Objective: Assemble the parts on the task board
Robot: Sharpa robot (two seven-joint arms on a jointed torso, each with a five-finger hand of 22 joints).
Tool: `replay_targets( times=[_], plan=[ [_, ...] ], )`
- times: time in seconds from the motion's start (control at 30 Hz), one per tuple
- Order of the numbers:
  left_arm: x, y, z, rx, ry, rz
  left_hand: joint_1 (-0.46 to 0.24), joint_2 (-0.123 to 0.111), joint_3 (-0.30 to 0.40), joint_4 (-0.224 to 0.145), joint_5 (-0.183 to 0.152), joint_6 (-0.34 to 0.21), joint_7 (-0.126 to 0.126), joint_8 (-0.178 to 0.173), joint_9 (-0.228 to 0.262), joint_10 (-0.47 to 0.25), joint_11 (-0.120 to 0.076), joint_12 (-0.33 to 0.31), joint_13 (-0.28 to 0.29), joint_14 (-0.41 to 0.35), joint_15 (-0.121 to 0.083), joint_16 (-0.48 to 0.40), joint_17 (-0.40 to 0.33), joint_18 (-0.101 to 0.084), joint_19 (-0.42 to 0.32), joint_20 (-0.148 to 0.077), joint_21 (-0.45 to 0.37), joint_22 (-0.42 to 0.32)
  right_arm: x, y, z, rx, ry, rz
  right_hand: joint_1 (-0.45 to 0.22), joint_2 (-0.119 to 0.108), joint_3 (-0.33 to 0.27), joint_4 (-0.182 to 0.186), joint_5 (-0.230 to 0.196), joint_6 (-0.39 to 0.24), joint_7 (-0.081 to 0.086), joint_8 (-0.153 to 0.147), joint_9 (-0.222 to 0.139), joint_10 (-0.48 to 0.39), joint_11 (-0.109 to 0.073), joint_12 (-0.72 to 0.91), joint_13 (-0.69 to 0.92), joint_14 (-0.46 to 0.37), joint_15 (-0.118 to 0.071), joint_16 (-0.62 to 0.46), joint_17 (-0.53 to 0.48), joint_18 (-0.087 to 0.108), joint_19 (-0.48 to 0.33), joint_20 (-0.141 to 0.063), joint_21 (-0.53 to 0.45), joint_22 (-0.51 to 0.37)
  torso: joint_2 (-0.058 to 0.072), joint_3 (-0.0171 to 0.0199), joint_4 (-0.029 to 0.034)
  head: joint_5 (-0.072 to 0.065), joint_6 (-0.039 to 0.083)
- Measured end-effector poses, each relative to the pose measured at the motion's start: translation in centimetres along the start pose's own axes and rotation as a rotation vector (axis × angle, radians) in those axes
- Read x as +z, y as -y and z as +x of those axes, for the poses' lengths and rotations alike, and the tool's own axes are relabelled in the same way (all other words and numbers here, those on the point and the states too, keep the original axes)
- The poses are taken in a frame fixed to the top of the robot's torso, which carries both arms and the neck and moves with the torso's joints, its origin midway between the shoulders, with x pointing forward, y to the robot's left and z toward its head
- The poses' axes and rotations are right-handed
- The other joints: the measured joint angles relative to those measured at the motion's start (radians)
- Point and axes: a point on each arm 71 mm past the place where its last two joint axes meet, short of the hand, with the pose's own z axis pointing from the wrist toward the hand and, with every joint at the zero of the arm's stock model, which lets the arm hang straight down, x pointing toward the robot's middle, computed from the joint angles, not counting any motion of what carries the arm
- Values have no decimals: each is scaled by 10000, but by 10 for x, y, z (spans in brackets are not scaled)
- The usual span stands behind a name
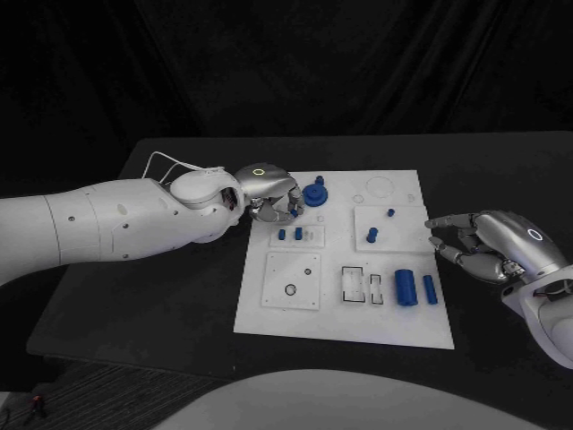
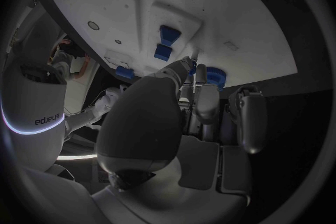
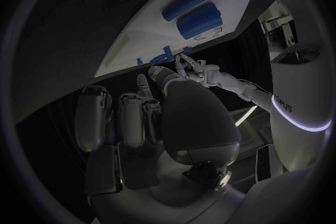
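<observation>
The white rectangular task board (image 1: 345,260) lies in the middle of the black table (image 1: 145,296). The silver left hand (image 1: 269,192) hovers over the board's far left corner, fingers curled near a round blue part (image 1: 315,193) (whether they touch it cannot be told). The silver right hand (image 1: 491,244) rests beside the board's right edge, fingers apart, holding nothing. Two blue cylindrical parts (image 1: 415,288) lie near it.

Matt white plastic-looking flat task board (image 1: 345,318) on matt black bench (image 1: 158,305). Smooth blue plastic-looking cylinder parts (image 1: 406,287), slightly glossy. Brushed silver metal-looking left hand (image 1: 271,190) and right hand (image 1: 493,244), with glossy white arm shells (image 1: 106,224).
</observation>
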Motion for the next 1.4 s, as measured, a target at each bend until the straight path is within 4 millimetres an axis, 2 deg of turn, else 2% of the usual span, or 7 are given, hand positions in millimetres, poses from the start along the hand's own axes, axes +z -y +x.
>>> replay_targets(
  times=[1.3,1.37,1.4],
  plan=[
    [7,3,9,276,-215,-89,40,-40,85,-85,-2,36,37,-23,-8,-1,34,-156,-79,1,0,-39,-74,1,0,1,0,0,-1,0,1,16,-31,1,0,0,0,0,0,0,0,0,0,0,0,0,-1,0,0,0,0,0,0,0,0,-4,0,6,-2,13,0],
    [7,2,9,278,-222,-96,40,-40,86,-86,-2,-55,5,-155,-24,-2,34,-278,-113,-80,29,-102,-138,2,-24,25,-55,0,-1,0,1,17,-34,3,0,0,0,0,0,0,0,0,0,0,0,0,-1,0,0,0,0,0,0,0,0,-5,0,6,-2,14,0],
    [7,2,9,281,-231,-107,9,-128,116,-81,-33,-289,-46,-287,-92,-100,39,-397,-159,-111,-1,-154,-198,1,-75,31,-113,0,-1,0,1,17,-35,3,0,0,7,-8,0,12,12,0,0,0,0,0,-1,0,0,0,0,0,-7,7,0,-5,0,6,-2,14,0]
  ],
)
